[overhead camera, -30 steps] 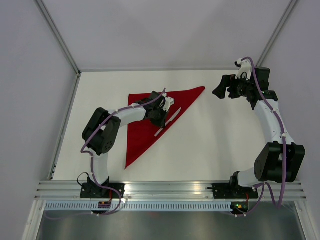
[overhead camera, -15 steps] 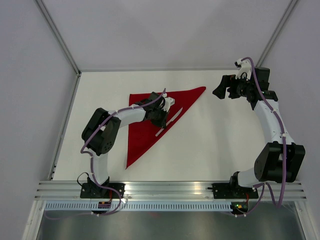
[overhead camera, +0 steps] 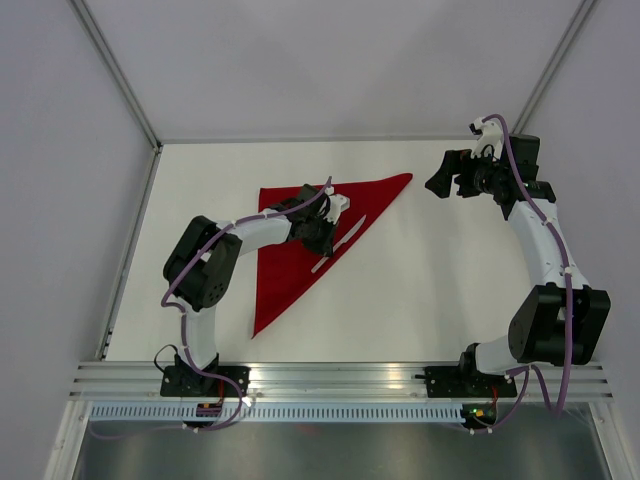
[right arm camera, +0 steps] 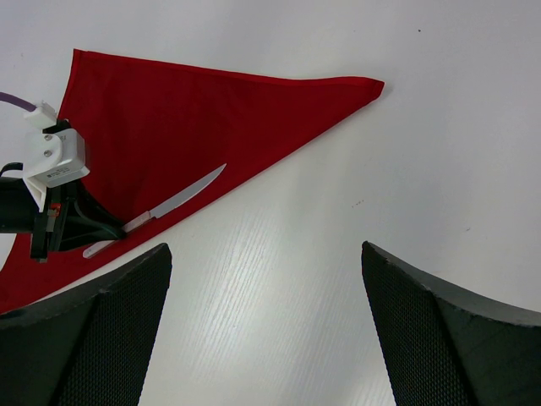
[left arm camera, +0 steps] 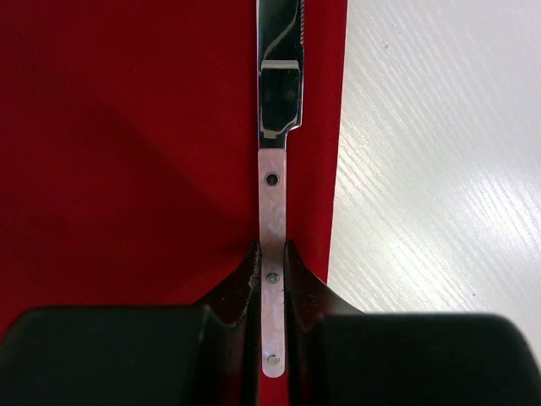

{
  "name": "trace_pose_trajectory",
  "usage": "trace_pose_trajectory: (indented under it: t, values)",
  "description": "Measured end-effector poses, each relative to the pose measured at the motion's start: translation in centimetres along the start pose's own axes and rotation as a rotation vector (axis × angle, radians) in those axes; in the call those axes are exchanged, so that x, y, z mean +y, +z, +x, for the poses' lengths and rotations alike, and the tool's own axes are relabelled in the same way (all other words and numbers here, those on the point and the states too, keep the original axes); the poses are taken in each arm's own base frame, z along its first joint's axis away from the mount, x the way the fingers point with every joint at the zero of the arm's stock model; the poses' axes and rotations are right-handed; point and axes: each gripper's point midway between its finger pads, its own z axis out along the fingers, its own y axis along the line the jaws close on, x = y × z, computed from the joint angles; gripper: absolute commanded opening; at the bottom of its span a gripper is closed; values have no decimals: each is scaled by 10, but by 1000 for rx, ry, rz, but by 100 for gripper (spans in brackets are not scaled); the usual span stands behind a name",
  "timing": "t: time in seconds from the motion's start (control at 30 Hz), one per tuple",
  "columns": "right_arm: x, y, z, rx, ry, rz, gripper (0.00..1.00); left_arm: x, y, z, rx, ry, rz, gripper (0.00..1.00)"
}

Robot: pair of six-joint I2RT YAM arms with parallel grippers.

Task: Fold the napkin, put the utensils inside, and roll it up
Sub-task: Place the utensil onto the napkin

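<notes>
One knife point(left arm camera: 272, 190) along the napkin's point(left arm camera: 127, 152) long edge — left gripper point(left arm camera: 270, 248) pinching its handle (aligned for rolling, probably) — right gripper point(right arm camera: 265, 250) gaping, empty, well off the napkin.

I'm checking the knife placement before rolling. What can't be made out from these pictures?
Left wrist view: tip of the silver table knife, cut off by the top edge.
Same view: whether the jaws of the left gripper grip the handle or only flank it; gap too thin.
Top view: the jaws' hold, hidden under that gripper's body.
Right wrist view: near corner of the deep-red cloth napkin, past the left edge.
</notes>
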Motion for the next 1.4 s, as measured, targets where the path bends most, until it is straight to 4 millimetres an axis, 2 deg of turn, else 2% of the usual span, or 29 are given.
trace_pose_trajectory:
  t: [0.43, 0.7, 0.8, 0.83, 0.9, 1.0, 1.17, 1.27, 1.4]
  values:
    - [0, 0, 0, 0, 0, 0, 98, -1, -2, 0, 3, 1, 1, 27]
    - [0, 1, 3, 6, 8, 0, 98, -3, -2, 0, 2, 2, 3, 31]
    - [0, 1, 3, 4, 24, 1, 97, -3, -2, 0, 3, 3, 3, 36]
    - [0, 2, 3, 3, 31, 2, 97, -3, -2, 0, 2, 3, 2, 41]
    - [-2, 6, 2, 3, 47, 8, 95, -3, -4, -2, -3, 4, 0, 43]
    - [-11, 24, 4, 20, 89, 16, 91, -4, -12, -13, -28, 10, -7, 48]
    - [-39, 84, 23, 91, 229, 25, 89, -5, -39, -57, -142, 31, -52, 51]
    - [-54, 122, 48, 139, 331, 28, 88, -7, -58, -83, -216, 35, -73, 51]
    - [-65, 155, 78, 177, 451, 49, 87, -8, -74, -95, -260, 26, -91, 51]
